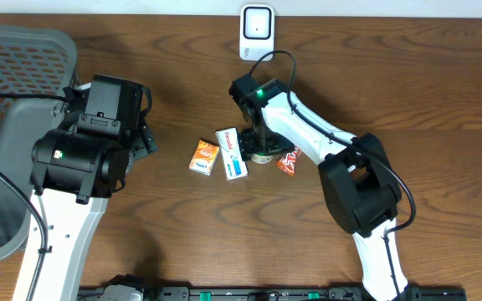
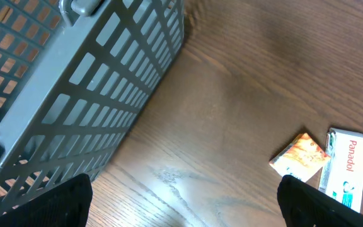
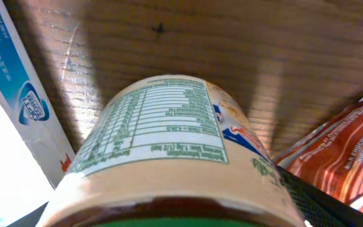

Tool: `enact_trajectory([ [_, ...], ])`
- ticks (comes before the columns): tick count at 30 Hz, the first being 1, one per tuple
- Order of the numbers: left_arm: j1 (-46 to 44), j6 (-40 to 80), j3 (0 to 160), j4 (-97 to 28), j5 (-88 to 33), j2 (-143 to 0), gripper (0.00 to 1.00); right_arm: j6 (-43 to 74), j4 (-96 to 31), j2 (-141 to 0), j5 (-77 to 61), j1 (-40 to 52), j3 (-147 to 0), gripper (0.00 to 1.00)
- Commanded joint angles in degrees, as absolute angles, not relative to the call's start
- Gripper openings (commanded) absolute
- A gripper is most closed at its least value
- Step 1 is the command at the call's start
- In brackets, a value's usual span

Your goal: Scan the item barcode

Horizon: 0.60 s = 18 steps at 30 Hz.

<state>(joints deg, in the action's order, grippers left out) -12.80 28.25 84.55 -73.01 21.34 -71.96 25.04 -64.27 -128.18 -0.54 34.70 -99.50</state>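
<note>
I am viewing one table (image 1: 442,100) carrying one grey basket (image 1: 7,100) (contents not showing), one white scanner (image 1: 257,32), one Panadol box (image 1: 232,153), one jar (image 3: 162,132), one orange carton (image 1: 204,156) and one red wrapper (image 1: 288,161). The left claw (image 2: 184,205) is standing open, holding nothing. The right claw (image 1: 262,144) is straddling the jar between box and wrapper; whether it is gripping, I cannot tell.

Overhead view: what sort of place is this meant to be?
Probably a mock shop checkout on a wooden table: a white barcode scanner, small packaged goods such as a Panadol box, and a grey mesh basket.
</note>
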Motion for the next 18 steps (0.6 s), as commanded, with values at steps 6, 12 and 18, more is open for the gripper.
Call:
enact_trajectory([
  [6, -12.49, 27.68, 84.53, -72.86, 22.11, -72.36, 0.94, 26.3, -58.46, -127.61, -2.48, 35.35, -95.07, 0.82],
  [12, -12.49, 27.68, 84.53, -72.88, 22.11, -72.34, 0.94, 26.28, -58.13, -127.59, -2.46, 35.33, -95.33, 0.84],
  [18, -12.49, 27.7, 84.53, -72.82, 22.11, -72.36, 0.94, 26.06, -62.74, -127.35, -2.44, 35.29, -99.07, 0.87],
])
